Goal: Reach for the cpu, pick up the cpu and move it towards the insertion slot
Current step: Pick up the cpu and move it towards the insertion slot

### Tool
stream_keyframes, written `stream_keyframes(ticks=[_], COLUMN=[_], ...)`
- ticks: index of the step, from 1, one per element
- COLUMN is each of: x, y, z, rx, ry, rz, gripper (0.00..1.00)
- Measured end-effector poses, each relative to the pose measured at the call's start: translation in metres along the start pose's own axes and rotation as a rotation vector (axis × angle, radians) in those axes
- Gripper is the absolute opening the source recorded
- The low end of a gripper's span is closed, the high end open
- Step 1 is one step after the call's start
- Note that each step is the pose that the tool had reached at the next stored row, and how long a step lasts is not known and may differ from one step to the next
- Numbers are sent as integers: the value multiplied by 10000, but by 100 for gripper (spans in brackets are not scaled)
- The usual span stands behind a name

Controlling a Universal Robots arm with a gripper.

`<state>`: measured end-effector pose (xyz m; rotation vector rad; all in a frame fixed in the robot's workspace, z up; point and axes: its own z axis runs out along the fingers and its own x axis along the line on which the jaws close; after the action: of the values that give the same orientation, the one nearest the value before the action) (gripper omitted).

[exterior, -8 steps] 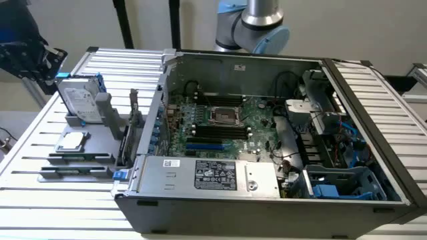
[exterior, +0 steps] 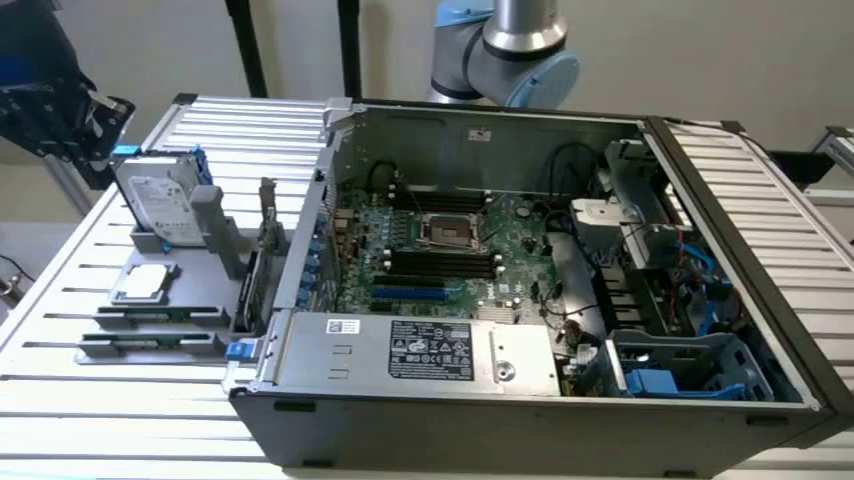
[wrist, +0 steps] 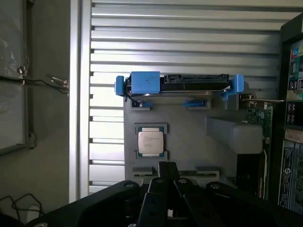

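Note:
The cpu (exterior: 144, 283) is a small silver square chip lying flat in a grey holder (exterior: 200, 262) on the slatted table, at the exterior view's left of the open computer case. In the wrist view the cpu (wrist: 150, 141) lies some way beyond my gripper (wrist: 168, 166), whose two dark fingers meet at their tips with nothing between them. My gripper (exterior: 67, 120) hangs high at the exterior view's far left, above and behind the holder. The insertion slot (exterior: 449, 230), a silver-framed square socket with a dark centre, sits on the green motherboard inside the case.
A silver hard drive (exterior: 160, 205) with blue brackets stands upright in the holder just behind the cpu. The case wall (exterior: 320, 200) rises between the holder and the motherboard. Black memory slots (exterior: 434, 262) flank the socket. The power supply (exterior: 414, 350) fills the case's front left.

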<state>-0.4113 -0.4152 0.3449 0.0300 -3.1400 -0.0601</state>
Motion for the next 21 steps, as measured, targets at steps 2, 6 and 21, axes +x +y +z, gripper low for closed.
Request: stream_keyframes(ticks=[2,6,21], x=[0,0,187], y=[0,0,42], z=[0,0,83], rx=[0,0,22], ry=[0,0,2], rz=[0,0,-32], gripper=[11,11,11])
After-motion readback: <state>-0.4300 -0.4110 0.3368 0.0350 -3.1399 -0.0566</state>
